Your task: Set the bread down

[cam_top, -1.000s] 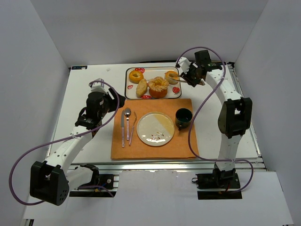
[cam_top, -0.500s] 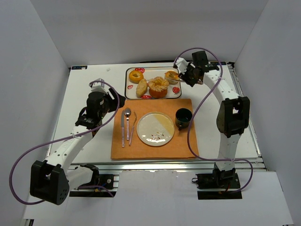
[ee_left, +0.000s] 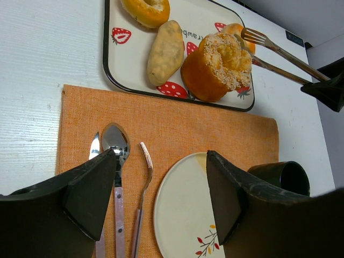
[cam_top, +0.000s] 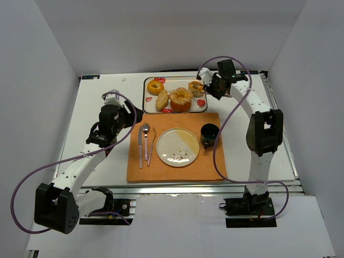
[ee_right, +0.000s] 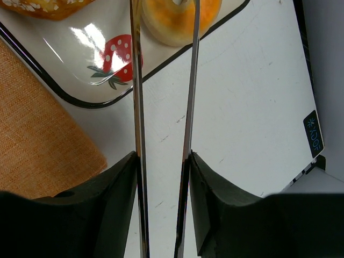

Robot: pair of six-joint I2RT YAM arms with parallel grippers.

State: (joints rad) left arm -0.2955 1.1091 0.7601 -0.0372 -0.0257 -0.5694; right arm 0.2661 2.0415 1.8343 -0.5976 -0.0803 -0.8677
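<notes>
A strawberry-print tray (cam_top: pixel 203 105) at the back holds several breads: a ring bun (cam_top: pixel 156 87), an oblong roll (cam_top: pixel 162 100), a big seeded bun (cam_top: pixel 181 99) and a small round bun (cam_top: pixel 195 87). My right gripper (cam_top: pixel 213 87) is shut on metal tongs (ee_right: pixel 137 107), whose two arms reach to either side of the small round bun (ee_right: pixel 172 16) at the tray's right end. My left gripper (ee_left: pixel 161 199) is open and empty, above the back-left corner of the orange placemat (ee_left: pixel 177 123).
The white plate (cam_top: pixel 177 146) lies mid-placemat, with a dark cup (cam_top: pixel 209 134) to its right and a knife (cam_top: pixel 141 145), spoon (cam_top: pixel 145 137) and fork (cam_top: pixel 151 146) to its left. White walls enclose the table.
My right arm has shifted a little left and back, bringing the tongs further onto the small round bun. The left arm has not moved.
</notes>
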